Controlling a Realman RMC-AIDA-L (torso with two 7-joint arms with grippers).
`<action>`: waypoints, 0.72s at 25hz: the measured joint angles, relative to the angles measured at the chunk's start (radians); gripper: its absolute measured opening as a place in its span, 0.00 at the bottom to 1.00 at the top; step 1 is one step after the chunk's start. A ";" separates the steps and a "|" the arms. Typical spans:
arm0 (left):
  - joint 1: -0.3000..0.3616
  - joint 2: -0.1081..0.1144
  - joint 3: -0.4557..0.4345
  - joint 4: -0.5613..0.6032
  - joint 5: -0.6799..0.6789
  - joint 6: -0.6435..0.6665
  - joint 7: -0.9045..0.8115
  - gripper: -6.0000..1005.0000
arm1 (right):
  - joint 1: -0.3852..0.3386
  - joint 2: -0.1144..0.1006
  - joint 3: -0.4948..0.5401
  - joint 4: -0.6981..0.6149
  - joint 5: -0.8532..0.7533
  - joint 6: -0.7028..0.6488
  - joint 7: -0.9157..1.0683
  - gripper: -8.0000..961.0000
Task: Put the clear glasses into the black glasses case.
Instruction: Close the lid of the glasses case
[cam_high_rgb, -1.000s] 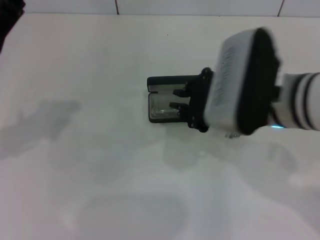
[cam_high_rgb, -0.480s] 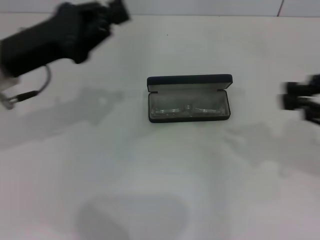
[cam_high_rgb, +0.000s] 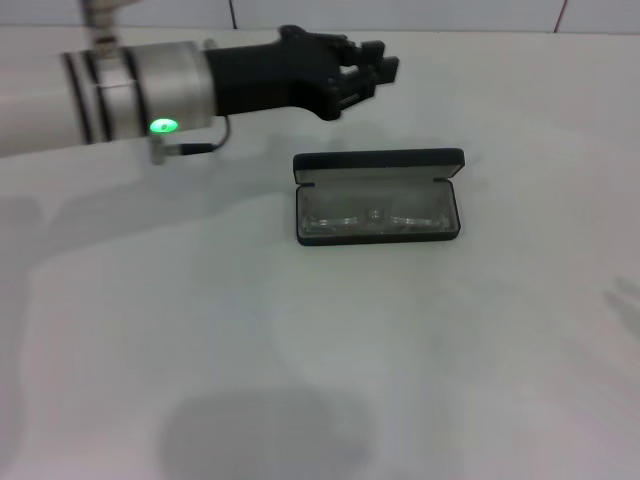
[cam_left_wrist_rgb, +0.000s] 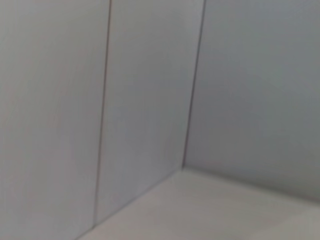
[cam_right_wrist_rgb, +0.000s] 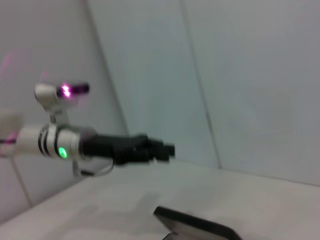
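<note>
left hand (cam_high_rgb: 375, 68): empty, finger gap unclear, above tabletop's (cam_high_rgb: 300, 350) far edge | transparent plastic clear glasses (cam_high_rgb: 375, 220) lie inside open matte black glasses case (cam_high_rgb: 378, 197) | remaining: perhaps closing lid

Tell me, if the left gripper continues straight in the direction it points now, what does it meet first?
Probably nothing: the left gripper points across the table, beyond the black glasses case, so the way looks free, though depth is uncertain.

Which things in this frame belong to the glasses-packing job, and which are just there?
Job:
- black glasses case, lid open
- clear glasses, lying inside the case
- left gripper, hovering beyond the case

Just there:
- white table
- tiled wall
</note>
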 joint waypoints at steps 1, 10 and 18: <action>-0.018 0.000 0.028 -0.018 0.001 -0.047 0.000 0.25 | 0.000 0.000 0.015 0.024 0.001 -0.003 -0.010 0.19; -0.087 -0.002 0.240 -0.089 -0.003 -0.276 -0.017 0.24 | 0.014 0.000 0.053 0.167 0.001 -0.001 -0.081 0.20; -0.081 -0.001 0.248 -0.096 0.025 -0.278 -0.040 0.24 | 0.068 -0.003 0.052 0.212 -0.024 0.011 -0.098 0.20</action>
